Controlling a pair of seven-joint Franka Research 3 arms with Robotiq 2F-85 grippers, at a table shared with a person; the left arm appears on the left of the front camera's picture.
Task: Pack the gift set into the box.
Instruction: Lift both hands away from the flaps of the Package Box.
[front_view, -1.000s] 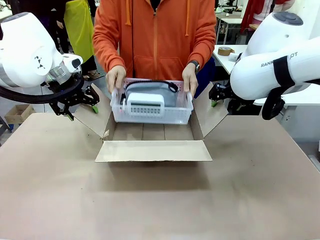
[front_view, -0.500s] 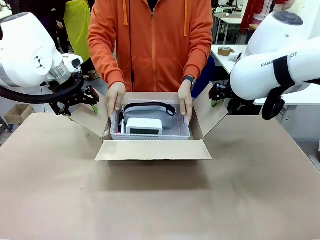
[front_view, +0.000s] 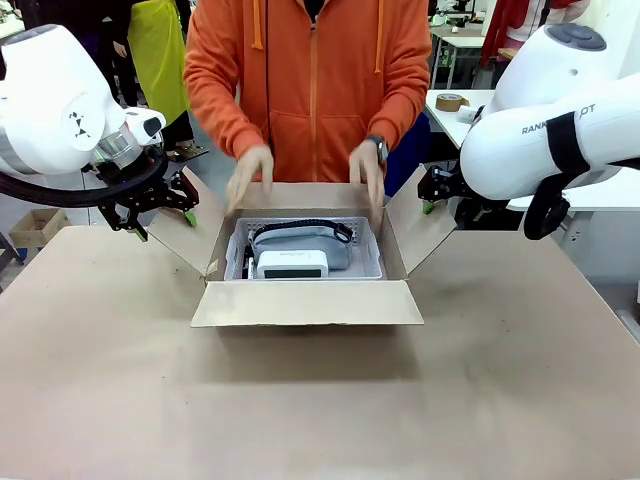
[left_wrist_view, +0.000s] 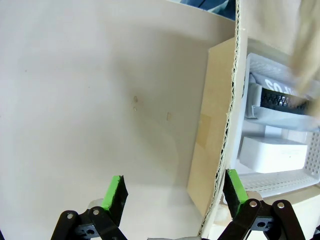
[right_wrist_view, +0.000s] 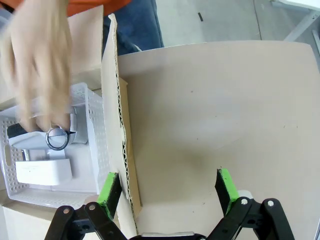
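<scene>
The gift set sits down inside the open box (front_view: 305, 302): a pale basket tray (front_view: 368, 262) holding a grey pouch (front_view: 300, 240) with a dark strap and a white rectangular item (front_view: 292, 264). A person's two hands hover, blurred, just above the box's far rim, touching nothing. My left gripper (front_view: 165, 203) hangs open by the outer face of the left flap (left_wrist_view: 100, 100); in the left wrist view its fingertips (left_wrist_view: 175, 192) are spread and the basket tray (left_wrist_view: 280, 185) lies past the flap's edge. My right gripper (front_view: 437, 190) is open beside the right flap (right_wrist_view: 200, 110), empty (right_wrist_view: 167, 189).
The box's four flaps are folded outward, the near flap (front_view: 307, 303) lying flat toward me. The table (front_view: 320, 410) is covered in brown paper. A roll of tape (front_view: 451, 102) sits on another table behind at the right.
The person lowered the basket tray fully into the box, let go and lifted both hands above the rim. Neither arm has moved.
</scene>
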